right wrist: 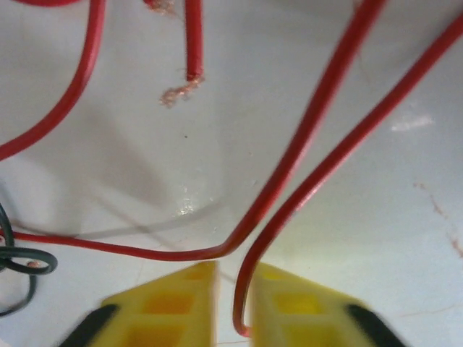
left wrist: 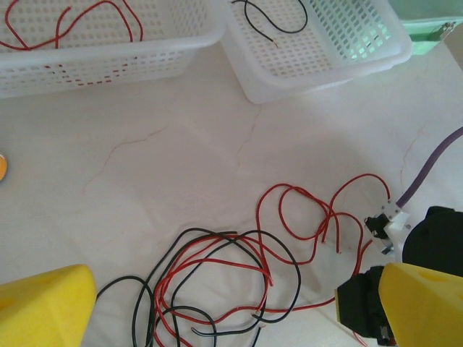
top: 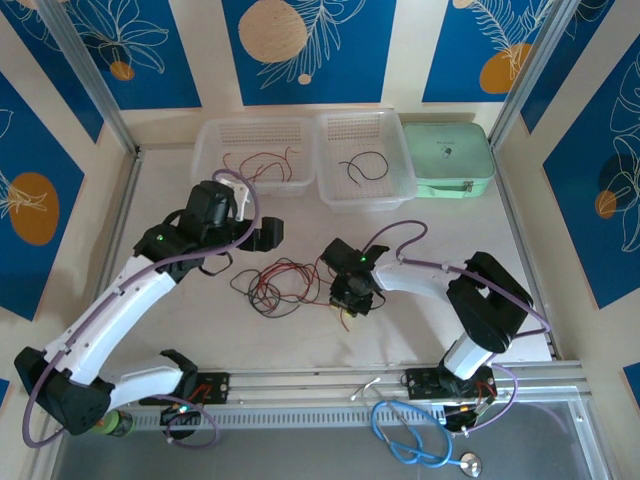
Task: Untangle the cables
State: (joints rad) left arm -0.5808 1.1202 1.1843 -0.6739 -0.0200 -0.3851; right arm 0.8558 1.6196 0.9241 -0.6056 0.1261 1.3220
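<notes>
A tangle of thin red and black cables (top: 275,285) lies on the white table between the two arms. In the left wrist view the cables (left wrist: 217,275) loop over each other below my left gripper (left wrist: 231,318), which hangs open above them with its yellow fingers (left wrist: 43,307) wide apart. My left gripper (top: 262,232) is up and left of the pile. My right gripper (top: 350,298) is down at the pile's right edge. In the right wrist view my right gripper (right wrist: 235,278) is closing on one red cable (right wrist: 253,275) that bends between the yellow fingertips (right wrist: 173,300).
Two white perforated baskets stand at the back: the left basket (top: 210,135) holds a red wire (top: 262,163), the right basket (top: 400,175) a black wire (top: 362,165). A green case (top: 448,158) sits beside them. A light blue stethoscope lies by the near rail.
</notes>
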